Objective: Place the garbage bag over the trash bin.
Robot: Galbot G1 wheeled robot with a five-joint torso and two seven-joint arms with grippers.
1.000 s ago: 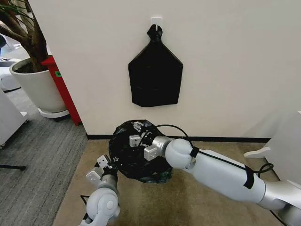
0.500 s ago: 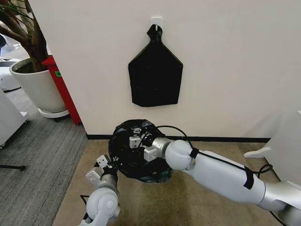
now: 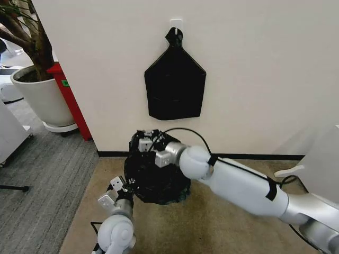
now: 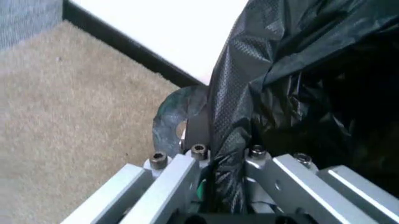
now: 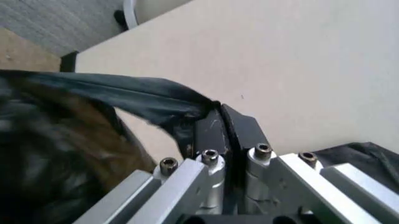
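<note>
Since a second ago my right gripper (image 3: 144,138) has closed at the bag's far edge by the wall and lifted a little, carrying the film with it. My left gripper (image 3: 121,185) has stayed at the near left edge.

Nearest to me, my left gripper is clenched on the near rim of the garbage bag (image 3: 153,177); in the left wrist view the black film (image 4: 243,116) runs down between the fingers (image 4: 168,182), pinched there. The bag sits on the beige carpet (image 3: 212,222) as a rounded black bundle, its mouth spread between my two grippers. I cannot make out the trash bin under or inside the film, nor anything lying inside the bag.

At the far side, my right gripper is also clenched on the bag: the right wrist view shows the fingers (image 5: 215,133) pressed together with a stretched fold of film (image 5: 124,93) caught between them, close to the cream wall (image 3: 254,79).

Farther off, a flat black sheaf of bags (image 3: 175,84) hangs on the wall above. Far left stands a white planter (image 3: 42,98) holding a tree.
</note>
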